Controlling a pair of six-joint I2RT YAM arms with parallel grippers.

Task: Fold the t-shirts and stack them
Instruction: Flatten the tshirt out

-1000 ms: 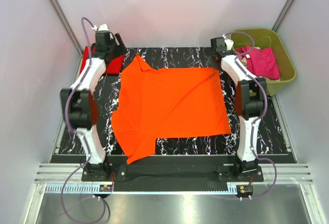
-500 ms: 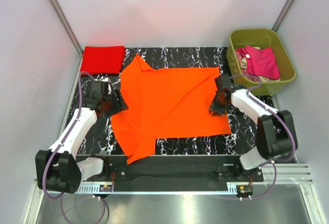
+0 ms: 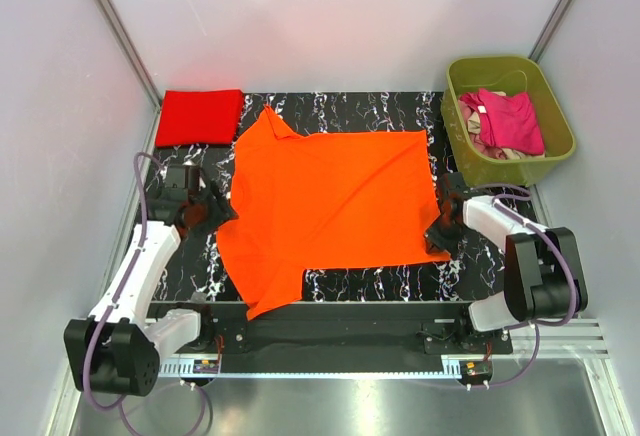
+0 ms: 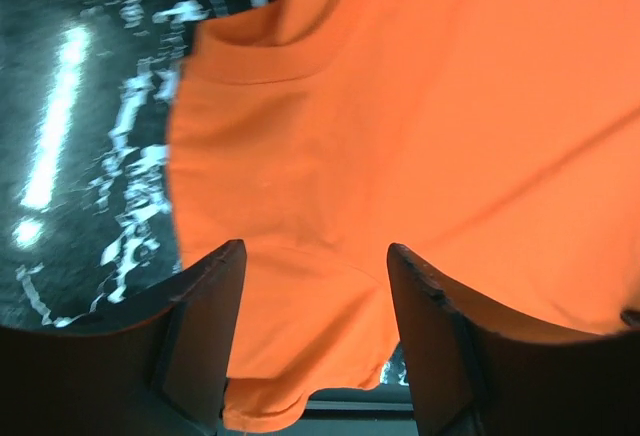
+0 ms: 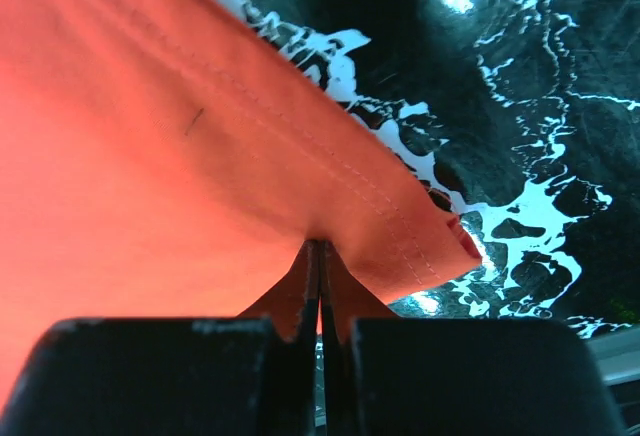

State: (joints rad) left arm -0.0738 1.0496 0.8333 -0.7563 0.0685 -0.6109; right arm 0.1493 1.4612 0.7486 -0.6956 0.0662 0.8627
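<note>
Observe bright orange t-shirt point(image 3: 330, 201) spread flat mid-table point(image 3: 370, 111), collar far-left, right gripper point(image 3: 440, 236) pinched tight on its near-right hem corner, left gripper point(image 3: 215, 211) spread apart over its left sleeve edge, folded red t-shirt point(image 3: 200, 116) far-left, pink t-shirt point(image 3: 515, 121) heaped in olive tub point(image 3: 500, 61) far-right.

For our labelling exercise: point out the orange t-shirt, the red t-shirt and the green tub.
orange t-shirt point(image 3: 330, 196), top view, middle of body
red t-shirt point(image 3: 200, 116), top view, its centre
green tub point(image 3: 488, 60), top view, far rim
</note>
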